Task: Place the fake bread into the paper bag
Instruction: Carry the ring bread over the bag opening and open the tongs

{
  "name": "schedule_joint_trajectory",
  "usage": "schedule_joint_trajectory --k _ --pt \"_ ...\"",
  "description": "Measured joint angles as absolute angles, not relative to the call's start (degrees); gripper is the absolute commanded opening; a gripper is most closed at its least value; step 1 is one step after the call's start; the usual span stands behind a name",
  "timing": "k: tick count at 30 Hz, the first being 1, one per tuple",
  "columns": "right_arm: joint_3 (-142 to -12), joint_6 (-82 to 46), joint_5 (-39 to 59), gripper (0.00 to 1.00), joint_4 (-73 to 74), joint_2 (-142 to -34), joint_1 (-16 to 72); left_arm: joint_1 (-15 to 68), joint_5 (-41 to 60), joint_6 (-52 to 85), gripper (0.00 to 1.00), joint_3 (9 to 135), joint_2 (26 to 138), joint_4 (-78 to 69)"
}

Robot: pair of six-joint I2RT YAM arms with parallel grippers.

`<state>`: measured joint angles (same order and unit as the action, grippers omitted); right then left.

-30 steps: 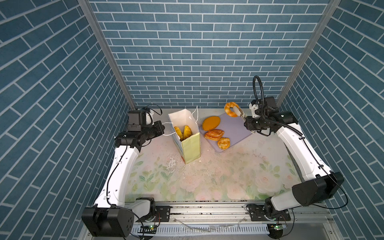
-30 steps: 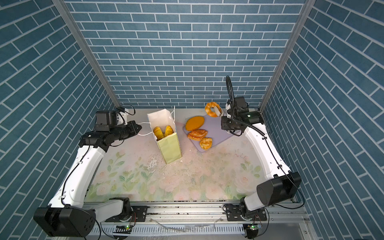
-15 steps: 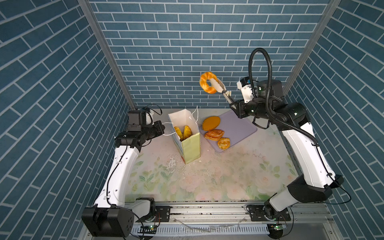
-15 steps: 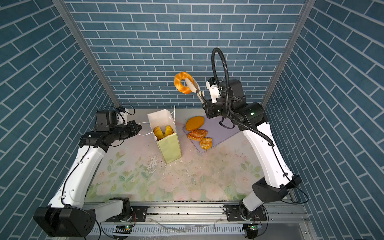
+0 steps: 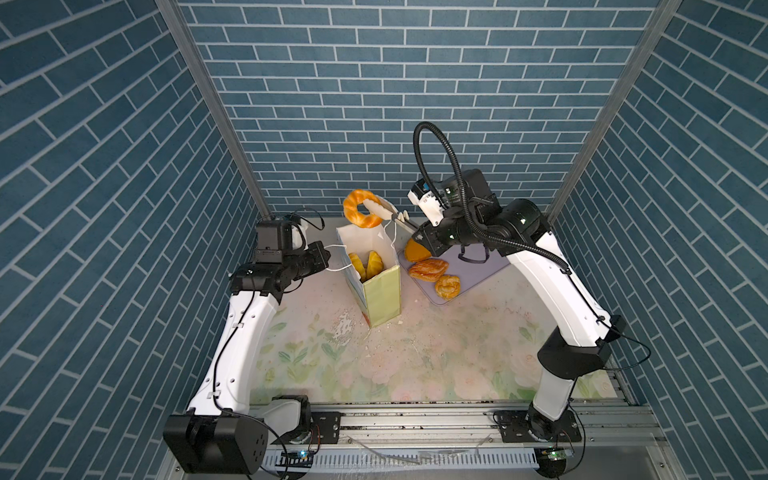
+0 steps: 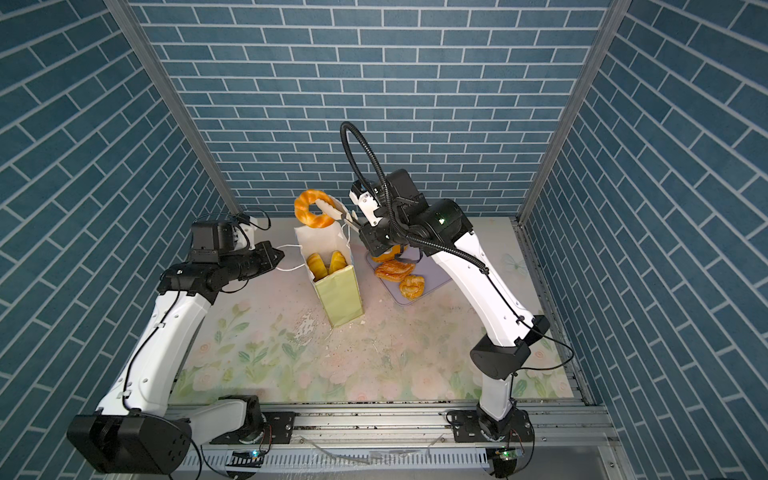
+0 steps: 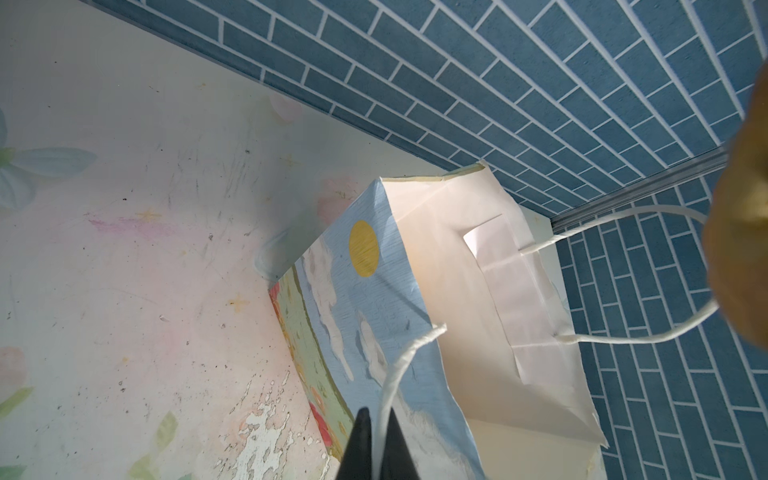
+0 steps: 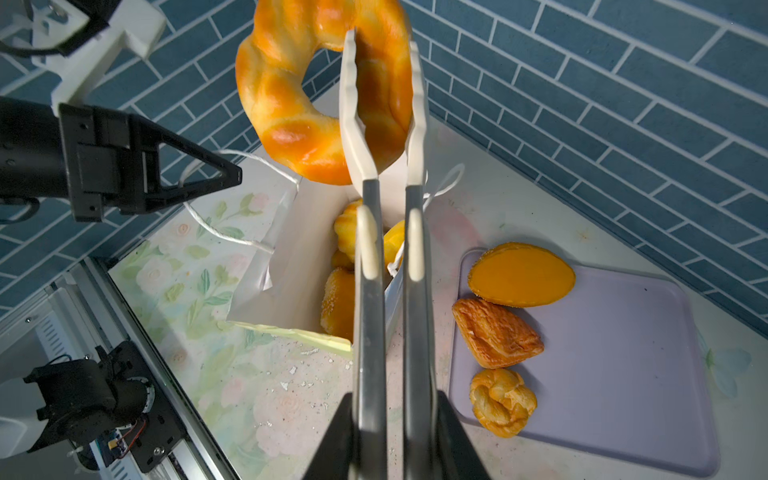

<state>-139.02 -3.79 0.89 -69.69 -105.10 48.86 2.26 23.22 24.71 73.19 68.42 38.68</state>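
The right gripper [image 8: 392,434] has its jaws clenched on the metal arms of a pair of tongs [image 8: 370,249], and the white tips of the tongs pinch one side of a ring-shaped bread [image 5: 353,212], one tip passing through its hole. In both top views this glossy orange ring [image 6: 303,208] hangs in the air over the far edge of the open mouth of the paper bag [image 5: 380,291], clear of the paper. The bag stands upright on the flowered table [image 5: 415,365], pale green side toward the camera, and at least two golden rolls [image 5: 365,264] already stand on end inside it. The left gripper [image 7: 376,440] sits beside the bag, jaws closed tight on the white cord handle [image 7: 395,374] of the near cloud-printed face, the cord running from the jaws to the bag's rim. Just to the right of the bag lies a lilac tray [image 8: 623,353] carrying three pieces in a row: a flat round bun [image 8: 521,274], a flaky brown pastry [image 8: 496,332] touching it, and a small knotted roll [image 8: 503,401] at the near end. White flakes are scattered on the table in front of the bag
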Motion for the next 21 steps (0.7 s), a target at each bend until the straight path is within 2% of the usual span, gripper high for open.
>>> schedule_joint_trajectory --k 6,10,16,21 --pt "-140.6 -2.0 -1.1 0.16 -73.6 -107.1 50.2 2.3 23.4 24.7 0.09 73.2 68.4 38.7" --pt "-141.2 -0.3 -3.8 0.21 -76.3 -108.8 51.7 2.3 23.4 24.7 0.09 73.2 68.4 38.7" --pt "-141.5 1.6 -6.5 0.38 -79.0 -110.8 53.5 2.3 23.5 24.7 0.09 73.2 68.4 38.7" --pt "-143.4 2.4 -8.4 0.43 -79.1 -111.4 53.8 2.3 23.5 24.7 0.09 73.2 68.4 38.7"
